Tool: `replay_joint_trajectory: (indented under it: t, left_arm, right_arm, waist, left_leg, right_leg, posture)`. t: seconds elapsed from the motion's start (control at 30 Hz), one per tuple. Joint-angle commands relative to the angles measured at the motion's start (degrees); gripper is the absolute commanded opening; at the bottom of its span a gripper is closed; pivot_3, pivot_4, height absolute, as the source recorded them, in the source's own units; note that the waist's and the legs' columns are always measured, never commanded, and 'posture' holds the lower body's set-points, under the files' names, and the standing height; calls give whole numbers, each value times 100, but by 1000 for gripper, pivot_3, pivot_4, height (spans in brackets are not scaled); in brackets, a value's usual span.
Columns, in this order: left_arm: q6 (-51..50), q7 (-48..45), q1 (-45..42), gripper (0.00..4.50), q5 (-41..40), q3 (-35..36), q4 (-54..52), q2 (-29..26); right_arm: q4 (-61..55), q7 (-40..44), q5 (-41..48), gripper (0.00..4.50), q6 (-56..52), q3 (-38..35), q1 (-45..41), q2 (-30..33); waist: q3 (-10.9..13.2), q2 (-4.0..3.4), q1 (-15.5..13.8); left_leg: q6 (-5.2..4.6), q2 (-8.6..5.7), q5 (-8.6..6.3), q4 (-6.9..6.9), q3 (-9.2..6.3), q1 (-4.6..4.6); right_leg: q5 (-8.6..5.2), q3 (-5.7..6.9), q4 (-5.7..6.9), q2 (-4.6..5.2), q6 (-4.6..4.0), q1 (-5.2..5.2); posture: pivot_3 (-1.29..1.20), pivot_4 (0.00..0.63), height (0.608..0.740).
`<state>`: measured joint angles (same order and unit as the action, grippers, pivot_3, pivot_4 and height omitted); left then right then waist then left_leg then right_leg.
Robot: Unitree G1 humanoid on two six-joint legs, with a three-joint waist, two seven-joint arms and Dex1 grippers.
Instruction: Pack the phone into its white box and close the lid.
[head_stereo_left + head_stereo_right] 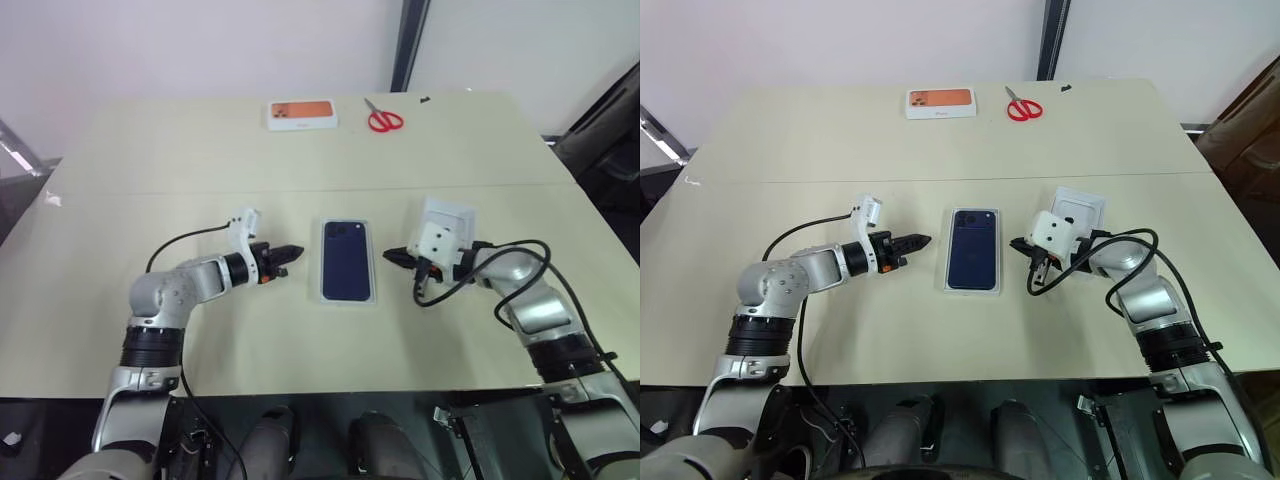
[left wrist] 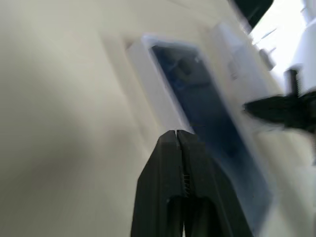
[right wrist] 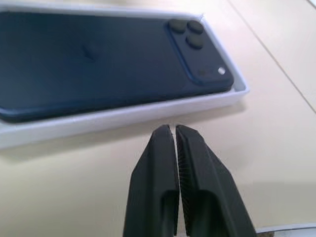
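The dark navy phone (image 1: pixel 346 258) lies camera side up inside the shallow white box (image 3: pixel 123 116) at the middle of the table. My left gripper (image 1: pixel 298 250) is shut and empty. It sits just left of the box and points at its long side, a small gap away. Right of the box, my right gripper (image 1: pixel 388 255) is shut too, holds nothing and aims at the other long side. In the right wrist view its closed fingertips (image 3: pixel 165 132) stop just short of the box wall near the camera cluster. The lid is in view, right of the box.
The box's white lid, its recessed inside up, lies behind my right wrist, partly hidden by it. At the far edge of the table are a white box with orange print (image 1: pixel 301 114) and red scissors (image 1: pixel 383 118).
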<state>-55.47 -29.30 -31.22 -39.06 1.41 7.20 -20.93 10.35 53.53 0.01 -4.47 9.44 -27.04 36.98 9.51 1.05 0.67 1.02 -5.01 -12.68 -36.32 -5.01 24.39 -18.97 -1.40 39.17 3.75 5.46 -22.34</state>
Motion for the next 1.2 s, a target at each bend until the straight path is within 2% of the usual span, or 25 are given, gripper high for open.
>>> replay_joint_trajectory:
  t: [0.03,0.5,0.97,1.2]
  left_arm:
    - [299,-138,-92,0,297,-98,192,59]
    - [447,-605,-904,0,731,-563,981,1174]
    - [875,-963,-1218,0,1292,-577,1763,1577]
    - [969,-1023,-1354,0,1461,-628,1995,1966]
  right_arm:
    - [-18,-198,-142,17,181,23,-90,-96]
    - [622,-316,-516,17,514,230,-565,-245]
    - [612,-61,-508,17,554,25,-275,138]
    - [592,-93,-499,17,545,-127,-139,357]
  waist:
    - [0,0,-1]
    - [0,0,-6]
    - [0,1,-37]
    - [0,1,-133]
  left_leg:
    - [0,0,0,0,0,0]
    - [0,-1,0,-9,-2,0]
    - [-1,-3,0,-15,-3,1]
    - [-3,-4,-1,-22,-1,3]
  right_leg:
    - [0,0,0,0,0,0]
    - [0,4,6,-2,0,4]
    - [0,7,5,1,1,9]
    - [0,5,5,1,1,10]
  posture:
    - [0,150,734]
    - [0,150,734]
    - [0,150,734]
    - [0,150,734]
